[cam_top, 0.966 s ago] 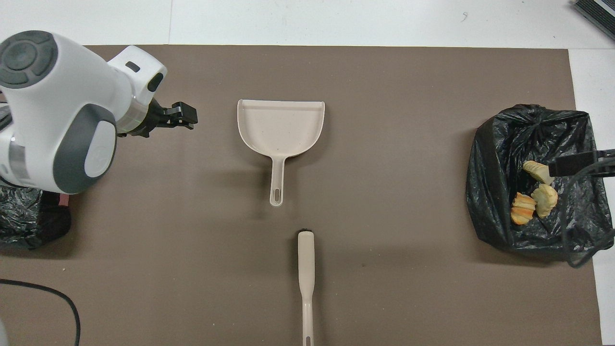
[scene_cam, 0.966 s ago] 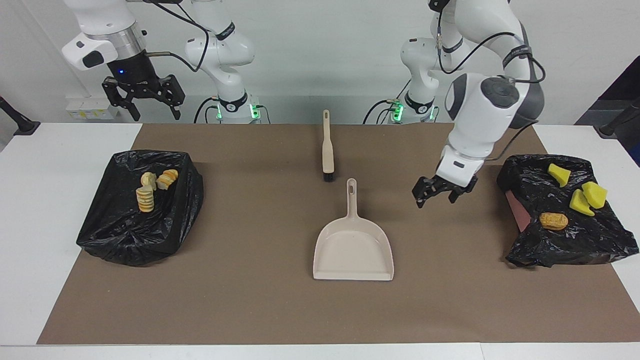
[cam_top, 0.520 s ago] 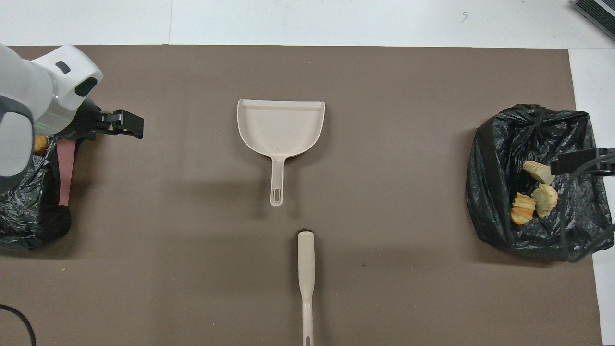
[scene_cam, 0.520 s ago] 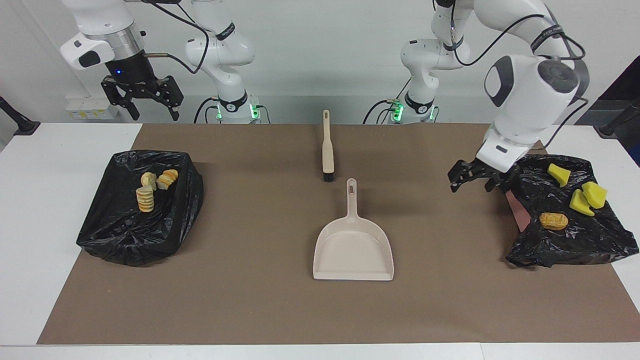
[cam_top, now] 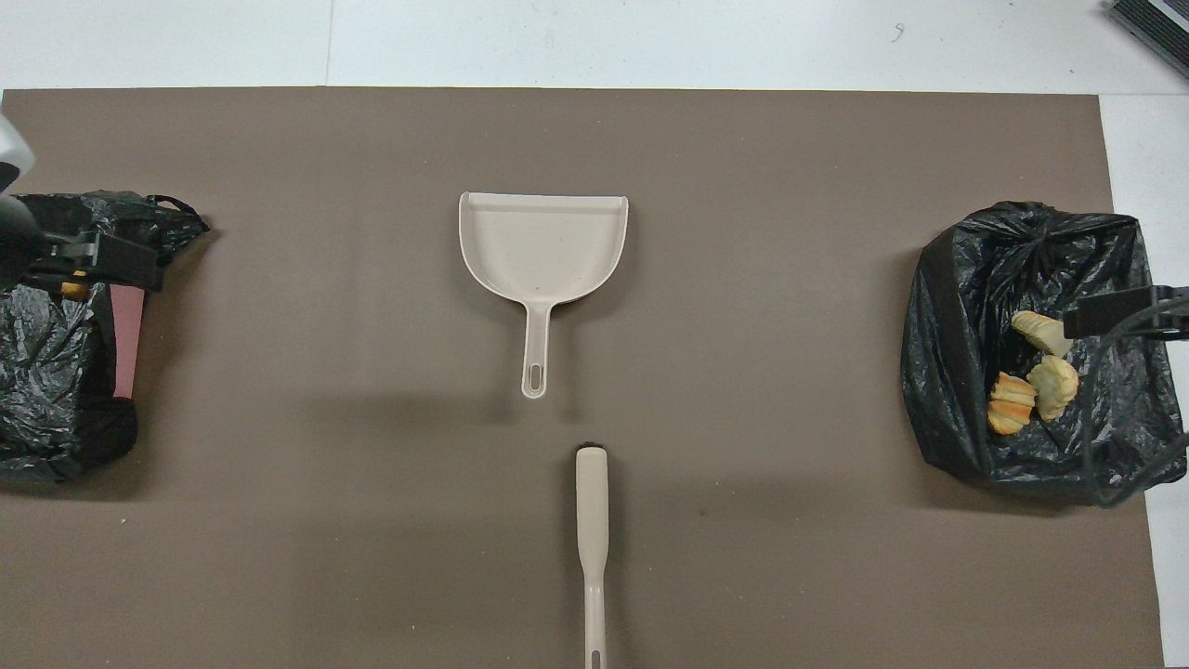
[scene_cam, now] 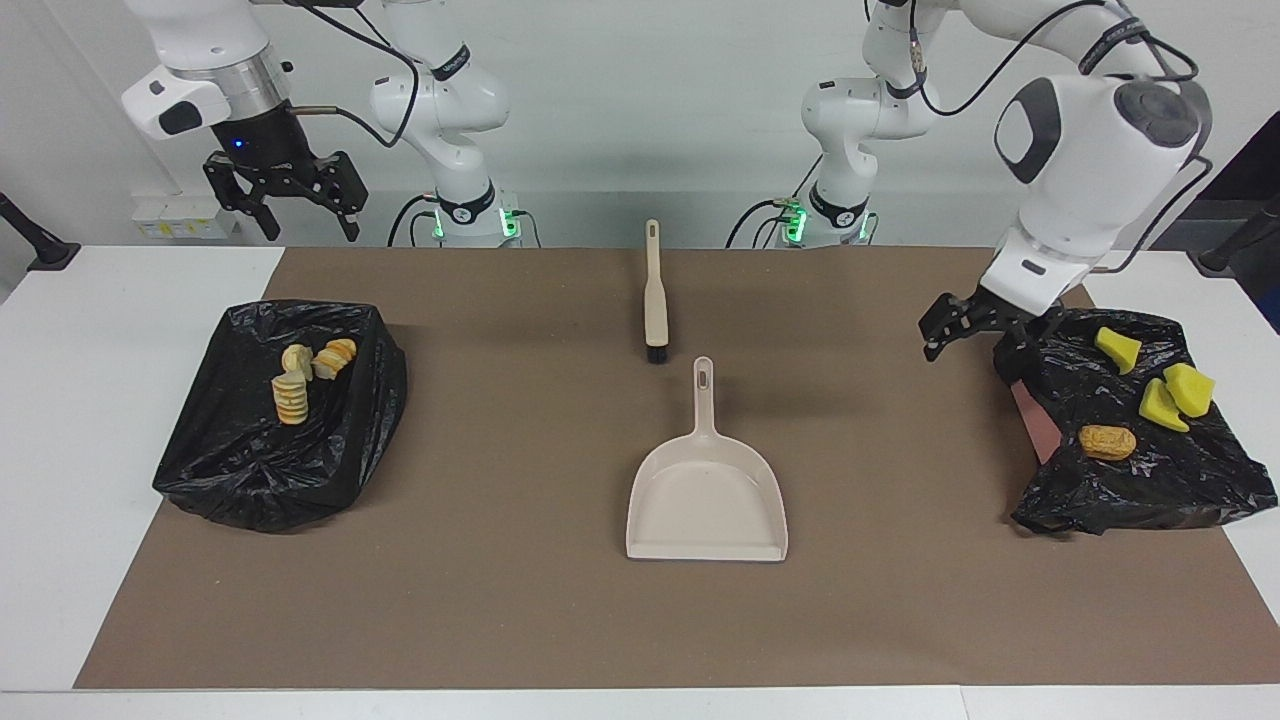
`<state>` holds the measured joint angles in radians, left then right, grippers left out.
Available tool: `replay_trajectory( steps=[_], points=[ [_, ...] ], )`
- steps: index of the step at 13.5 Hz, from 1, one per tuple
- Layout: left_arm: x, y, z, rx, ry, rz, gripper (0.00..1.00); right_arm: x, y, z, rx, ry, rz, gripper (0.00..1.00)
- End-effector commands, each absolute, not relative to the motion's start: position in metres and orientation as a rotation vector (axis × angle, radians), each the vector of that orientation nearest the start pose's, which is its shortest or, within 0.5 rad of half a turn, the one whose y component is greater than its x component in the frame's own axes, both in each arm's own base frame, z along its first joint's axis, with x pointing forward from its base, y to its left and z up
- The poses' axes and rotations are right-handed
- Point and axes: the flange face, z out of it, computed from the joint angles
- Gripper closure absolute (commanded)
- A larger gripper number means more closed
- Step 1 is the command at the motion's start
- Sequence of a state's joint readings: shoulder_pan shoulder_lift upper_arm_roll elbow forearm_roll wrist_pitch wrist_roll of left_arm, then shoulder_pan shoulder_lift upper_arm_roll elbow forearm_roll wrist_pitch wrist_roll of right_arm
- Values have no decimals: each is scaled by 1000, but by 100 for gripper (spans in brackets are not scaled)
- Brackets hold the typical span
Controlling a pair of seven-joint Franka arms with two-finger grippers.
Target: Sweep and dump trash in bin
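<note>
Both bins are already holding all the trash: bin at the right arm's end (scene_cam: 280, 420) with pale chunks (scene_cam: 300, 375), the other bin (scene_cam: 1150, 470) with yellow pieces (scene_cam: 1165, 395). Left gripper (scene_cam: 975, 335) is hovering wide open over that bin's edge; right gripper (scene_cam: 290, 195) is waiting, also open. Dustpan (scene_cam: 708, 500) and brush (scene_cam: 655, 295) are lying untouched mid-table, so it looks basically finished.

The left gripper (scene_cam: 975, 335) is raised at the left arm's end of the table, fingers spread apart and empty. The right gripper (scene_cam: 285, 195) is waiting raised, fingers spread too.
</note>
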<state>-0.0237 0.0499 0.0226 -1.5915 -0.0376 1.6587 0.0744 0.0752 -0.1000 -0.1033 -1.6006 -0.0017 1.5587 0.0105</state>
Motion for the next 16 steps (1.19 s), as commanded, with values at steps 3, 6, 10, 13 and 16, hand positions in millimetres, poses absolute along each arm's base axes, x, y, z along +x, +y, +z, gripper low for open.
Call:
replay_trajectory(
  steps=[3, 6, 10, 13, 16],
  points=[
    [554, 7, 620, -3147, 191, 40, 0, 518, -17, 665, -3112, 85, -97, 0],
    [549, 8, 633, -3150, 180, 122, 0, 517, -18, 666, -3112, 87, -99, 0],
    [549, 5, 635, -3150, 168, 96, 0, 518, -18, 665, -3111, 89, -97, 0],
    [548, 5, 636, -3150, 168, 86, 0, 518, -18, 665, -3111, 87, -97, 0],
    [548, 4, 635, -3145, 175, 98, 0, 518, -17, 665, -3111, 87, -97, 0]
  ],
)
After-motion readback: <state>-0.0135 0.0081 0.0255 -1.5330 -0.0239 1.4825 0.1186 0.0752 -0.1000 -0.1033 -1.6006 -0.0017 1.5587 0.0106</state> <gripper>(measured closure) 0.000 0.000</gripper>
